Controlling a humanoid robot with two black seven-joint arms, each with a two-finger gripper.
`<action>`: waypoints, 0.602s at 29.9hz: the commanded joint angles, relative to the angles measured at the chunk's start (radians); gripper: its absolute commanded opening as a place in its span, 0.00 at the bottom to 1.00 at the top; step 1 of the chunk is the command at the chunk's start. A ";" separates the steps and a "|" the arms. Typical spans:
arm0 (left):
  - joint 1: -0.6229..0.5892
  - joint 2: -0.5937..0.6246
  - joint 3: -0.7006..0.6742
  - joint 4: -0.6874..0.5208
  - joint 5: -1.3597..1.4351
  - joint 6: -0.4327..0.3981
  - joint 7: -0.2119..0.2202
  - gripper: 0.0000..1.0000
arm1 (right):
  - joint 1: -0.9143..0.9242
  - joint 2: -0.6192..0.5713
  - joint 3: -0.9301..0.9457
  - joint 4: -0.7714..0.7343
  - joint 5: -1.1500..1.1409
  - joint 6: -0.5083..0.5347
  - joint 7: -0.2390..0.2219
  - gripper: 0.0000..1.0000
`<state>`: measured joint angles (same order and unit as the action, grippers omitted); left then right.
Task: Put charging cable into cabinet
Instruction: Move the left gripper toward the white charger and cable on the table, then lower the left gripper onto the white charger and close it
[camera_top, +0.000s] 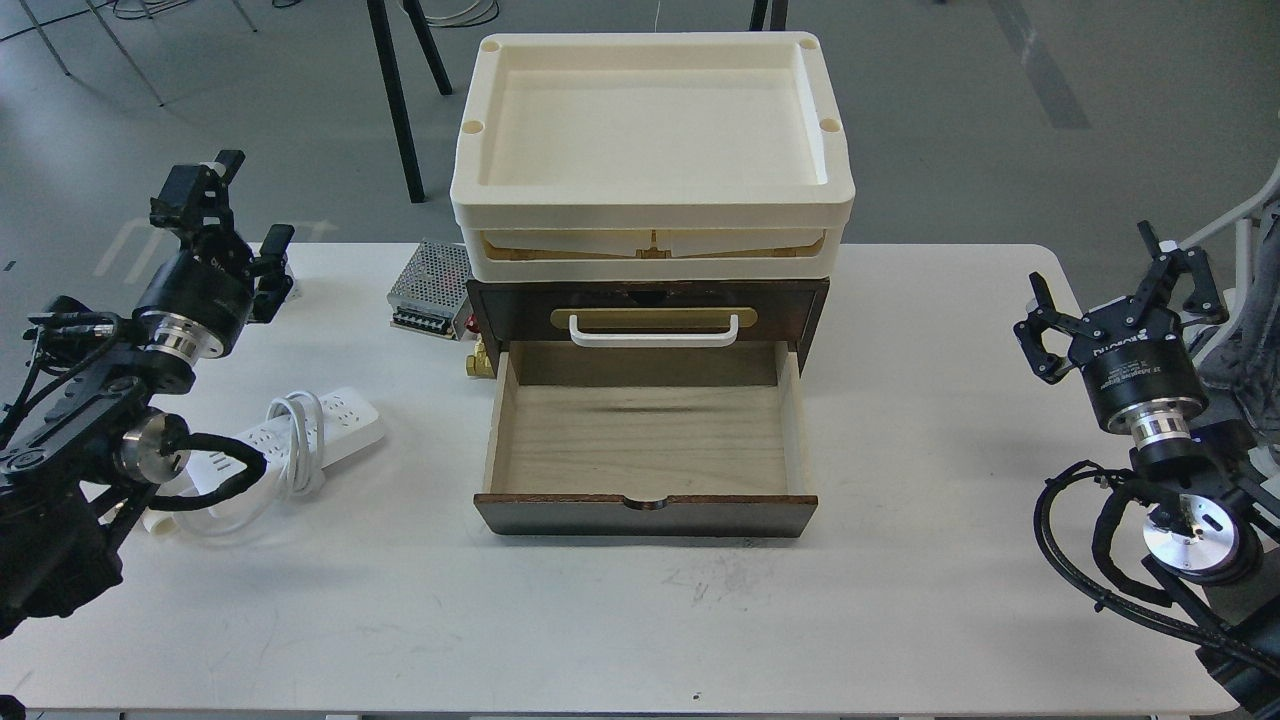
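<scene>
The charging cable (300, 440), a white power strip with its thick white cord looped around it, lies on the white table left of the cabinet, partly behind my left arm. The cabinet (648, 400) is a dark brown drawer chest with its lower drawer pulled out, showing an empty light wood interior. A cream plastic tray (650, 130) sits on top. My left gripper (235, 215) is open and empty, raised behind the cable at the table's far left. My right gripper (1120, 285) is open and empty at the far right.
A perforated metal power-supply box (432, 290) stands to the left of the cabinet, with a small brass part (482, 362) beside it. The upper drawer has a white handle (655, 330) on a brass plate. The table edge (600, 705) runs along the front.
</scene>
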<state>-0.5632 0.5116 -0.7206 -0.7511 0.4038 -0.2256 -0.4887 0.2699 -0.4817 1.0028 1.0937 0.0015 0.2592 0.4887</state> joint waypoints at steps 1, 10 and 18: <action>-0.001 0.002 0.006 0.001 0.012 -0.071 0.000 1.00 | 0.000 0.000 0.000 0.000 0.000 0.000 0.000 0.99; -0.004 0.177 0.069 -0.028 0.479 -0.054 0.000 0.99 | 0.000 0.000 0.000 0.000 0.000 0.000 0.000 0.99; -0.006 0.223 0.076 -0.036 0.909 -0.051 0.000 0.99 | 0.000 0.000 0.000 0.000 0.000 0.002 0.000 0.99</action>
<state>-0.5679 0.7308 -0.6461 -0.7854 1.1657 -0.2778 -0.4887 0.2700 -0.4817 1.0033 1.0934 0.0015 0.2592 0.4887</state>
